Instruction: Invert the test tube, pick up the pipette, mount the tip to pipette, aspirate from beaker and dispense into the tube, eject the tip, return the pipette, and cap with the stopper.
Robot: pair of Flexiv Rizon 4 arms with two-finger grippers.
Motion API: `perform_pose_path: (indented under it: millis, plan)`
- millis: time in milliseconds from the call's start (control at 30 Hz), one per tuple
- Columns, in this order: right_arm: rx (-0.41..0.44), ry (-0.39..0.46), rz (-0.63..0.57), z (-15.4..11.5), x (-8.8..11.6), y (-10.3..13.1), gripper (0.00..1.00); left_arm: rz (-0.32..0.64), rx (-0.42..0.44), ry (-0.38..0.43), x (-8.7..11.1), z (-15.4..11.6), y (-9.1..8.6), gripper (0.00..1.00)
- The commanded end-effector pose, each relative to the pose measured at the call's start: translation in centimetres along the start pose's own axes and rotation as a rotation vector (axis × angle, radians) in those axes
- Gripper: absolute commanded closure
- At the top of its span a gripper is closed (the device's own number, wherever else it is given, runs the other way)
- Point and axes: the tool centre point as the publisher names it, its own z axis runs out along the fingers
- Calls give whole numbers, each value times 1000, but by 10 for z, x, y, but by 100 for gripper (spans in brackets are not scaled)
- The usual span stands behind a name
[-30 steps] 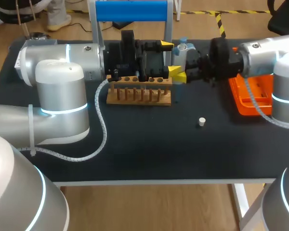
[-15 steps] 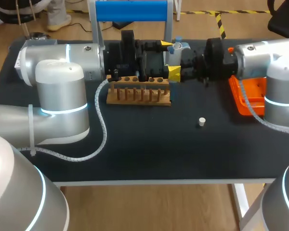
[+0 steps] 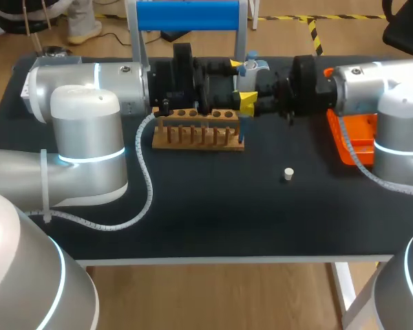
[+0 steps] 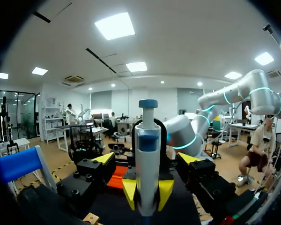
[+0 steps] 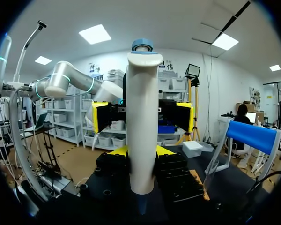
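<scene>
The white pipette [image 3: 252,69] with a blue top stands upright behind the wooden rack [image 3: 199,130], and my right gripper [image 3: 260,88] is shut on its body. In the right wrist view the pipette [image 5: 142,126] fills the middle, pinched low down by the right gripper [image 5: 140,151]. My left gripper [image 3: 244,83] faces it from the other side, open, one yellow tip on each side of the pipette and apart from it. Seen from the left wrist, the pipette [image 4: 147,164] rises between the spread fingers of the left gripper [image 4: 146,158]. A white stopper [image 3: 288,174] lies on the black table.
An orange tray [image 3: 354,137] sits at the right, under my right arm. A stand with a blue bar [image 3: 187,15] rises at the table's back edge, behind the rack. The black table top [image 3: 213,206] in front of the rack is bare apart from the stopper.
My right arm has carried the pipette to the left, in between the left gripper's fingers. The left arm has kept its place.
</scene>
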Motion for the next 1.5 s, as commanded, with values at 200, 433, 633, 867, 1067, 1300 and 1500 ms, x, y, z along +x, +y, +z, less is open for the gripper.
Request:
perform_pose_path:
  millis: [200, 433, 633, 867, 1067, 1300, 1500]
  plan:
    - [1, -27, -18, -2, 3, 2, 100, 0, 1, -2, 0, 1, 0, 100]
    - [2, -30, -18, -2, 3, 2, 100, 0, 1, -2, 0, 1, 0, 100]
    - [9, -28, -18, -2, 3, 3, 0, 0, 1, -2, 0, 1, 0, 100]
    - [0, -17, -5, -18, 2, 8, 0, 0, 1, -2, 0, 1, 0, 100]
    - [-32, 3, -3, -57, -5, 10, 0, 0, 1, -2, 0, 1, 0, 100]
    - [9, -66, -17, -95, -34, 6, 0, 0, 1, -2, 0, 1, 0, 100]
    - [45, -140, -14, -113, -70, 9, 0, 0, 1, -2, 0, 1, 0, 100]
